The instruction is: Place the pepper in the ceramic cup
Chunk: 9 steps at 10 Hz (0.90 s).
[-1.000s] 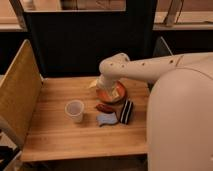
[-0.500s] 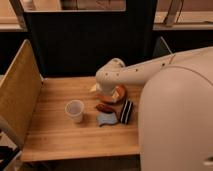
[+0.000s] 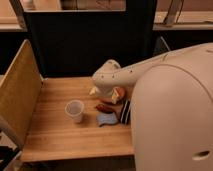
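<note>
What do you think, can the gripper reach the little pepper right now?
Probably yes. The gripper hangs just behind and above the pepper, which lies uncovered on the table next to the blue pad. Nothing seems to stand between them.

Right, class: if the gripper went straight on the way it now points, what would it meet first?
The gripper points downward, so probably the pepper, just in front of the orange-brown dish; depth is unclear.
</note>
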Tool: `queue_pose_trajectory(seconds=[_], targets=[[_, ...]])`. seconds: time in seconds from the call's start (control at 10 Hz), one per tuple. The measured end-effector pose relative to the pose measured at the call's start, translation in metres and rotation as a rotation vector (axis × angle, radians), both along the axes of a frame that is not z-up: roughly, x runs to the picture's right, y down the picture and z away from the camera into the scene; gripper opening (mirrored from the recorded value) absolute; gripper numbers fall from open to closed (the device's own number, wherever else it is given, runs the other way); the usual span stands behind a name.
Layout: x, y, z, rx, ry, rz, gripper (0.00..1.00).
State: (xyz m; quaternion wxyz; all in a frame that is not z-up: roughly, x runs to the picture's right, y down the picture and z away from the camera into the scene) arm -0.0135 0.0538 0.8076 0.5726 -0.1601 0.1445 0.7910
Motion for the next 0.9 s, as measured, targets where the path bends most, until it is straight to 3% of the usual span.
queue_pose_trajectory(seconds=[0.2, 0.5, 0.9], targets=[[-0.004, 0.016, 0.010, -0.025, -0.036, -0.009, 0.80], [-0.005, 0.055, 0.028, -0.077, -0.127, -0.083, 0.80], [0.011, 0.055, 0.040, -0.072, -0.205, -0.182, 0.80]])
